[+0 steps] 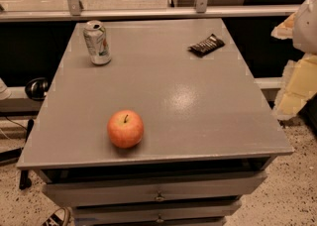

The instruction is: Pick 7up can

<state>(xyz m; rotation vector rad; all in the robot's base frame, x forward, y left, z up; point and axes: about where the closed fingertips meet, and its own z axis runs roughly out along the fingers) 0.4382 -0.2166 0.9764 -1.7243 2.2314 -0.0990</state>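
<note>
I log one grey table (198, 116), its flat top over a stack of drawers. On it:
- 7up can (97, 42), upright, far left corner
- dark snack wrapper (206, 45), lying flat, far right
- apple (125, 129), near the front edge, left of centre

All three lie well apart. The gripper (295, 86) is off the table's right side, at the edge of my view.

Rounded white arm casing (308, 22) at the right edge, pale yellow blocky part below, perhaps the claw (295, 88)
</note>
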